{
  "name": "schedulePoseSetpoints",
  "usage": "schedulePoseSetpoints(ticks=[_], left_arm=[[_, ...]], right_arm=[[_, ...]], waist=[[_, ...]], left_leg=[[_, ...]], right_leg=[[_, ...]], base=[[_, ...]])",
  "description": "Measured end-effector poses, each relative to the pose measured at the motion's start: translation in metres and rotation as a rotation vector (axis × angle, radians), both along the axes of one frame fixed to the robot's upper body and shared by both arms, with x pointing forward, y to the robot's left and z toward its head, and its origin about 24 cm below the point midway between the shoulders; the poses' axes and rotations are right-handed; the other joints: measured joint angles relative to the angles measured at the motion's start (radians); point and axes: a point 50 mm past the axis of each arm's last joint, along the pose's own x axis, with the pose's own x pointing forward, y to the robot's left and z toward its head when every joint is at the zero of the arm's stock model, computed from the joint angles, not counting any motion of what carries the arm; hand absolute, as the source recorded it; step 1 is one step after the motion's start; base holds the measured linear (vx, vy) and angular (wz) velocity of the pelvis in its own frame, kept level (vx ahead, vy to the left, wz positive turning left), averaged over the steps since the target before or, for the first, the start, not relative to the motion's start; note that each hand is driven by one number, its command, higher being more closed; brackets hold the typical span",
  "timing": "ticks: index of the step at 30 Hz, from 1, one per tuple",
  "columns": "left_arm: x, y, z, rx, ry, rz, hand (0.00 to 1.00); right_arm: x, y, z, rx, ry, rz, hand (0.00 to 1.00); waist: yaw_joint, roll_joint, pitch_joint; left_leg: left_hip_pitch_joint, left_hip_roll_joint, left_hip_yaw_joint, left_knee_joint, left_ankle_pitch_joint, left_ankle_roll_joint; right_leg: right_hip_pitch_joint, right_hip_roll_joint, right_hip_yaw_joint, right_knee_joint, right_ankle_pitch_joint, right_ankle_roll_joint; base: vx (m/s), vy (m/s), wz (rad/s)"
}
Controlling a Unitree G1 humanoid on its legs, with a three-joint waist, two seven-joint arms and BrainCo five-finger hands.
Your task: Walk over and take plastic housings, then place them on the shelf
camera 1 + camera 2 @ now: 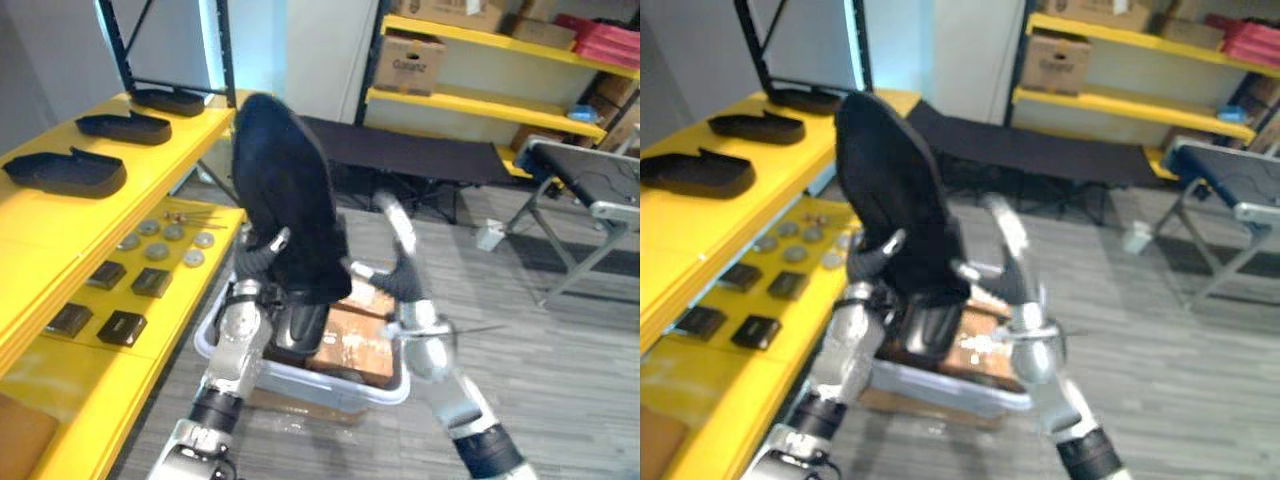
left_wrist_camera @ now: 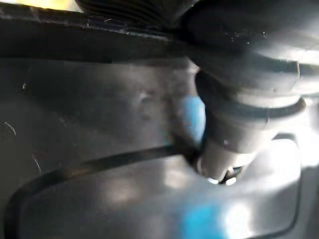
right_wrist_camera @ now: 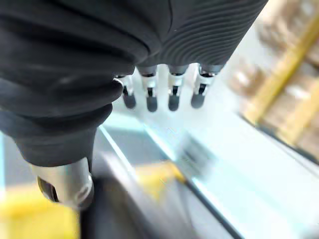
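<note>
Housing (image 1: pixel 285 200) upright | left hand (image 1: pixel 260 260) pinching its lower edge | right hand (image 1: pixel 405 280) spread beside it

Silver-grey arms (image 1: pixel 235 350), dark ribbed covers (image 3: pixel 199 30), perhaps rubber

A stockroom-like workshop: yellow shelves (image 1: pixel 470 99) carrying cardboard boxes (image 1: pixel 410 62) and small parts (image 1: pixel 152 282).

black plastic housing (image 1: pixel 285 205) upright above bin (image 1: pixel 330 385)
</note>
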Motion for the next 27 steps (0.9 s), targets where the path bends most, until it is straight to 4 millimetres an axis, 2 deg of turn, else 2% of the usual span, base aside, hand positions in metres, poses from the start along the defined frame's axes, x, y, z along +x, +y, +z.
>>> schedulePoseSetpoints(ticks=[1,4,6,8,9,12,14,17,20,24,27], left_arm=[[-0.002,0.004,-0.001,0.033,0.0,0.028,1.0],[-0.012,0.021,-0.001,0.204,-0.013,0.146,1.0],[-0.02,0.035,0.002,0.266,-0.03,0.223,1.0],[-0.033,0.05,0.004,0.327,-0.049,0.32,1.0],[-0.036,0.053,0.004,0.335,-0.05,0.338,1.0],[-0.052,0.065,0.0,0.36,-0.03,0.392,1.0],[-0.067,0.067,-0.007,0.33,-0.009,0.419,1.0],[-0.085,0.063,-0.023,0.269,0.049,0.428,1.0],[-0.093,0.059,-0.032,0.186,0.086,0.439,1.0],[-0.098,0.055,-0.038,0.091,0.101,0.442,1.0],[-0.098,0.055,-0.039,0.055,0.101,0.441,1.0]], right_arm=[[-0.002,-0.005,0.004,0.021,-0.02,-0.009,0.0],[-0.013,-0.038,0.012,0.138,-0.07,-0.071,0.0],[-0.018,-0.058,0.007,0.185,-0.055,-0.131,0.0],[-0.03,-0.079,-0.008,0.238,0.006,-0.215,0.0],[-0.033,-0.083,-0.014,0.257,0.029,-0.23,0.0],[-0.049,-0.101,-0.058,0.345,0.227,-0.314,0.0],[-0.067,-0.114,-0.115,0.444,0.483,-0.408,0.0],[-0.102,-0.119,-0.182,0.592,0.787,-0.525,0.0],[-0.127,-0.111,-0.221,0.728,0.967,-0.554,0.0],[-0.149,-0.098,-0.264,0.884,1.153,-0.571,0.0],[-0.152,-0.092,-0.277,0.915,1.224,-0.573,0.0]], waist=[[0.0,0.002,0.002],[-0.001,0.012,0.006],[-0.001,0.02,0.002],[-0.014,0.03,-0.002],[-0.018,0.032,-0.003],[-0.027,0.044,-0.009],[-0.03,0.05,-0.015],[-0.029,0.064,-0.021],[-0.033,0.076,-0.014],[-0.035,0.078,-0.009],[-0.025,0.077,-0.009]], left_leg=[[0.003,0.0,0.003,0.0,-0.001,0.0],[0.005,0.001,0.011,0.0,-0.004,0.001],[0.004,0.002,0.021,0.0,-0.005,-0.001],[0.003,0.001,0.023,0.0,-0.008,-0.002],[0.003,0.001,0.023,0.0,-0.008,-0.003],[-0.001,0.002,0.026,0.001,-0.013,-0.003],[-0.013,0.002,0.038,0.001,-0.015,-0.003],[-0.012,0.002,0.05,0.001,-0.024,-0.003],[-0.012,0.003,0.052,0.0,-0.027,-0.002],[-0.012,0.004,0.051,0.001,-0.03,-0.004],[-0.015,0.004,0.049,0.001,-0.03,-0.004]], right_leg=[[0.0,0.0,0.002,0.0,0.0,0.0],[-0.003,0.0,0.007,0.0,-0.004,-0.004],[-0.013,0.001,0.024,0.0,-0.003,-0.004],[-0.014,0.001,0.026,-0.002,0.0,0.0],[-0.015,0.001,0.026,-0.003,-0.001,0.0],[-0.021,0.002,0.028,-0.008,0.0,0.0],[-0.036,0.001,0.034,-0.01,0.001,0.001],[-0.044,0.002,0.05,-0.012,0.001,0.001],[-0.046,0.002,0.052,-0.012,0.001,0.002],[-0.046,0.003,0.053,-0.012,0.0,0.001],[-0.044,0.002,0.052,-0.012,0.0,0.002]], base=[[-0.05,-0.007,-0.13],[-0.02,-0.005,-0.07],[0.0,0.001,-0.15],[0.02,-0.004,-0.05],[0.0,0.0,0.0],[0.02,-0.007,-0.06],[0.02,0.001,-0.1],[0.01,0.003,-0.13],[0.0,0.0,-0.03],[0.0,0.0,0.0],[0.0,0.001,0.02]])
